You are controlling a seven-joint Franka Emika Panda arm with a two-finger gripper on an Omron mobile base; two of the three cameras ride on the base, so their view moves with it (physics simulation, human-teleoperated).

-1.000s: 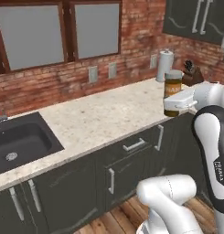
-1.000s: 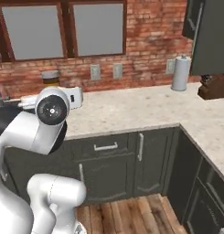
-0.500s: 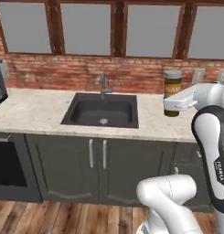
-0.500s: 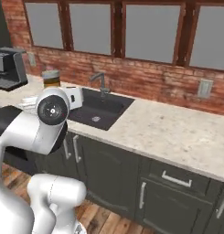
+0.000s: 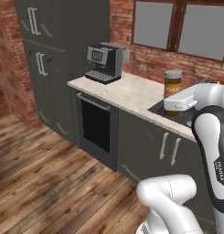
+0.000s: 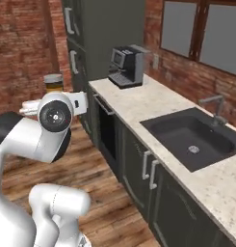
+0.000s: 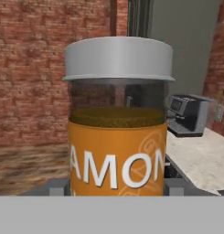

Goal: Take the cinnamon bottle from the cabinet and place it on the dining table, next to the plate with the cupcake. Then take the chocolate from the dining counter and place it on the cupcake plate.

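A tall dark cabinet unit (image 5: 63, 50) with light bar handles is seen against a red brick wall (image 6: 23, 43), with a wooden plank floor (image 5: 45, 183) in front of it. Beside the unit, a pale speckled stone surface (image 6: 153, 108) is carried on dark lower cupboards, and a built-in oven (image 5: 97, 125) is set below its near end. A dark sink (image 6: 196, 137) with a tap is sunk into this surface. A black coffee machine (image 5: 103, 61) is placed on the surface just beside the tall unit. The cinnamon bottle (image 7: 118, 123), amber with a grey lid and an orange label, is held upright in the air by the hand (image 5: 177, 103), whose fingers (image 7: 175, 186) are closed against its two sides near the base.
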